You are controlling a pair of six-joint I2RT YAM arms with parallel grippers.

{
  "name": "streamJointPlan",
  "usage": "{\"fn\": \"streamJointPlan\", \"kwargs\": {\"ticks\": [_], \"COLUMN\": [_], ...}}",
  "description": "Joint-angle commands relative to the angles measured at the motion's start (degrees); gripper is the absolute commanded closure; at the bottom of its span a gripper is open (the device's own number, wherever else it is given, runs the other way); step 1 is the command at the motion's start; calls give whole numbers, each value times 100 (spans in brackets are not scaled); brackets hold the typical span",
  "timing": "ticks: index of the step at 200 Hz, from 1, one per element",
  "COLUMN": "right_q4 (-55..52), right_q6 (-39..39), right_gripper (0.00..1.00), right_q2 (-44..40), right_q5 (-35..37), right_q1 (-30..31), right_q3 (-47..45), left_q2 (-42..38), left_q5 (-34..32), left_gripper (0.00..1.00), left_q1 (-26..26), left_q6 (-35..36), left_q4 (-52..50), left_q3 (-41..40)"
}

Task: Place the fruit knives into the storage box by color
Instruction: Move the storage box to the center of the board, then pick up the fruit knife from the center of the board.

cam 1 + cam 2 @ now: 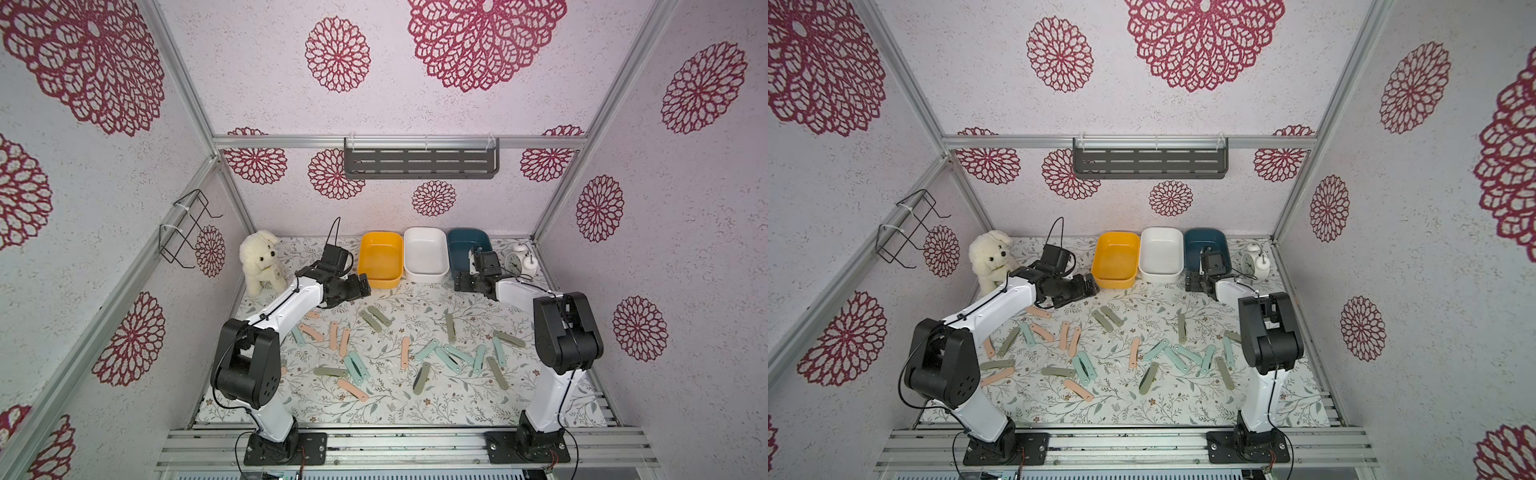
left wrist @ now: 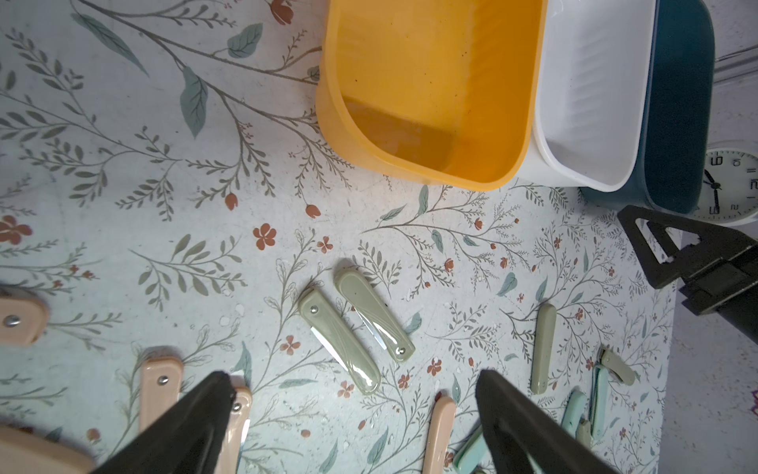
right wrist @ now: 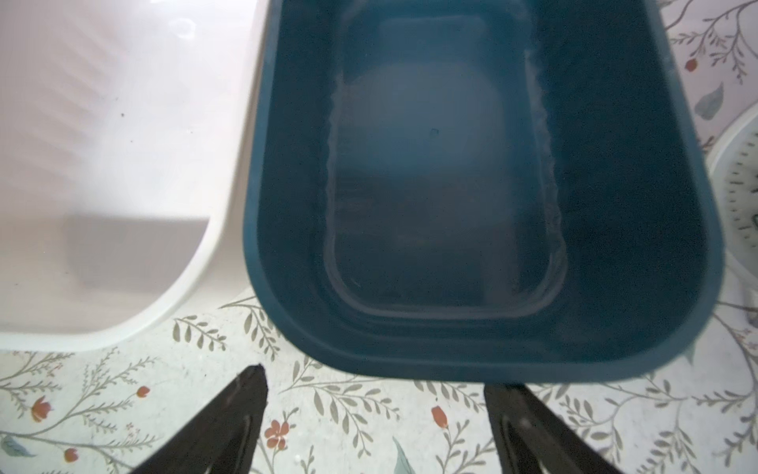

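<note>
Both jaws agape over floral mat between rosette-patterned walls

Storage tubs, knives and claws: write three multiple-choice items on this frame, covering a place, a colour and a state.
1. Which tub stands mid-row? A yellow-orange; B white; C dark teal.
2. What colour is the knife pair nearest the yellow-orange tub? A olive; B pink; C mint.
3. The left claw is: A shut on a knife; B gripping a tub; C open, empty.
Answers: B, the white tub sits between the other two; A, both are olive; C, it is spread wide, nothing held.
</note>
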Motion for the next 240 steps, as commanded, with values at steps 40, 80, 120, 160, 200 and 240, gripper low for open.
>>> {"fn": "streamJointPlan", "kwargs": {"ticks": [40,80,120,160,200,240], "right_q4": [-1489,-1550,-1514,-1270,-1233,-1167], "right_q6": [580,1001,1315,1379,1372,1326], "right_gripper": [16,26,36,50,57,63], "right_q2": [-836,-1625,-1562,-1319,-1064,-933], "right_q5": [848,543,378,243,308,413], "right_q1": [644,1107,1569,1585,1599,1592], "right_q3": [-351,-1300,-1619,-1607,-1511,-1479], "left_q2": [-464,-785,-877,-899,-897,-825], "left_q5": [-871,-839,-667,-636,-643,-629], "left_gripper": [3,3,3,3,3,3], "left_q1": [-279,-420,-468,-477,-481,-479], "left_q6": [-230,-362,-351,-289,-242,-213], "left_q4": [-723,-740,-636,-573,-524,-466], "left_q3": [-179,-592,-859,-901,-884,-852]}}
